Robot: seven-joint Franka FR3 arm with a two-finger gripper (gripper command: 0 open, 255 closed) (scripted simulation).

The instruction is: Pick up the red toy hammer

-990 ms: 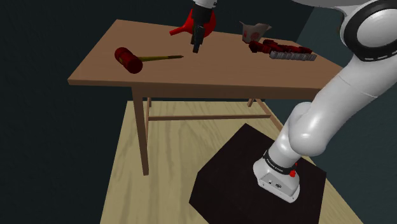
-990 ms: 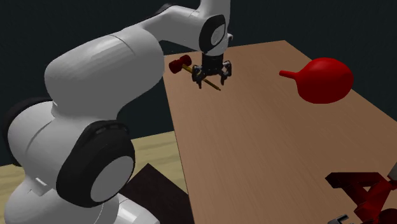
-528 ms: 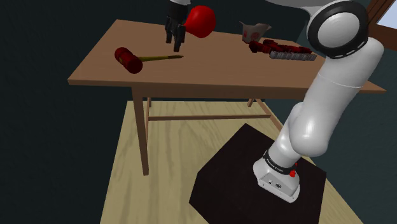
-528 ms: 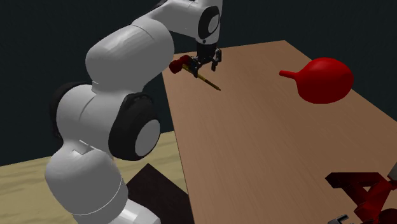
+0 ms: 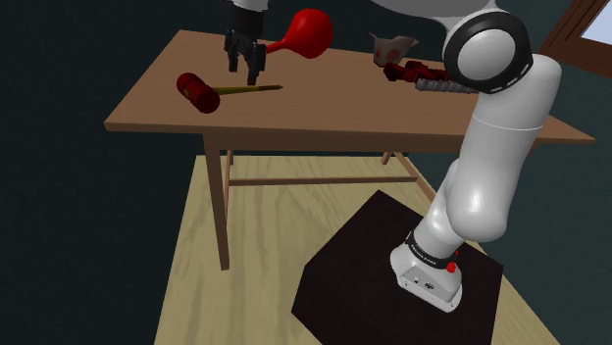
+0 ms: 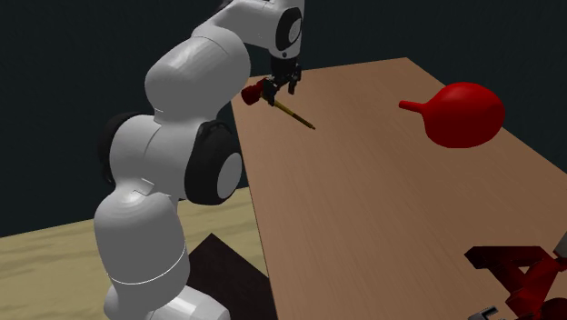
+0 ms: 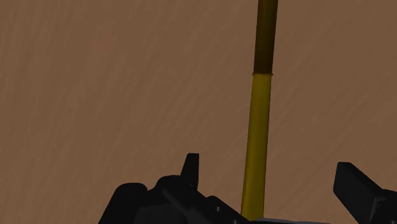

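Dark walls (image 5: 59, 196) and a pale plank floor (image 5: 196, 265) frame a brown wooden counter (image 5: 324, 98), where the toy hammer (image 5: 208, 94) lies flat near the shoulder view's left end, its barrel-shaped red head to the left and its slim yellow-olive handle running right. Above that handle hangs the black gripper (image 5: 245, 70), its fingers spread wide on either side of the shaft without touching it. Farther back on the counter rests a red bulb (image 5: 306, 31) with a spout, apart from the hammer.
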